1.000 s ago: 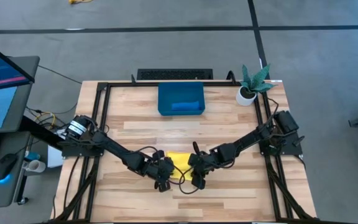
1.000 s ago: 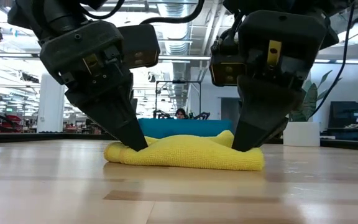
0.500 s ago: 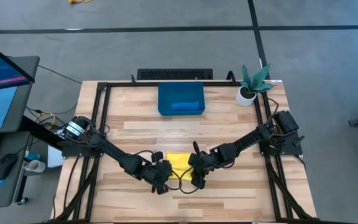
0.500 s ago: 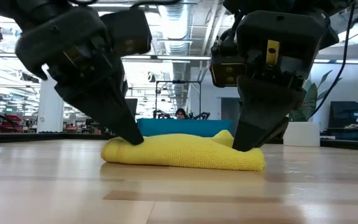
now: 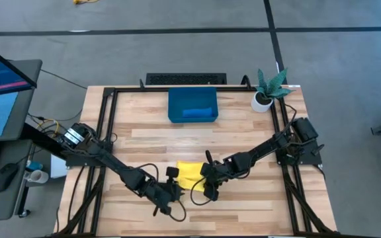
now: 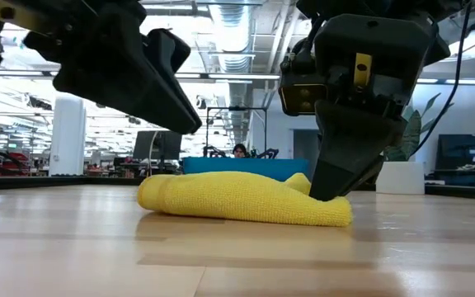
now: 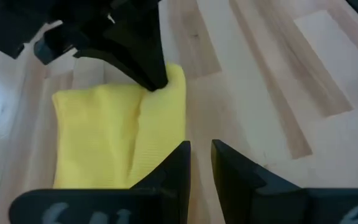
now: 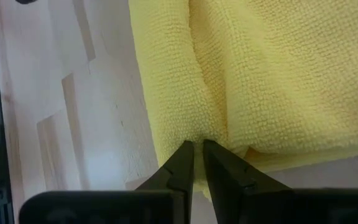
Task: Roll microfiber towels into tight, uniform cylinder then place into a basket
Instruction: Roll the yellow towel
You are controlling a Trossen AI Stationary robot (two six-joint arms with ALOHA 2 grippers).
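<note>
**Yellow towel half-rolled, one already in the basket**

Fingers of the right gripper (image 6: 328, 191) pinch a fold at one end of the yellow microfiber towel (image 5: 189, 174); the left gripper (image 7: 201, 163) hangs free beside the other end, its fingers nearly together and holding nothing. That towel lies loosely folded near the desk's (image 5: 243, 132) front middle, not yet a tight cylinder. A blue towel (image 5: 196, 113) already sits in the dark-blue basket (image 5: 176, 100) at the back. Bare wood lies between towel and basket; a potted plant (image 5: 268, 89) stands well aside.

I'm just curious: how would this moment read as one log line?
yellow towel: folded on table | right gripper: pinching its edge | left gripper: lifted off, empty
</note>
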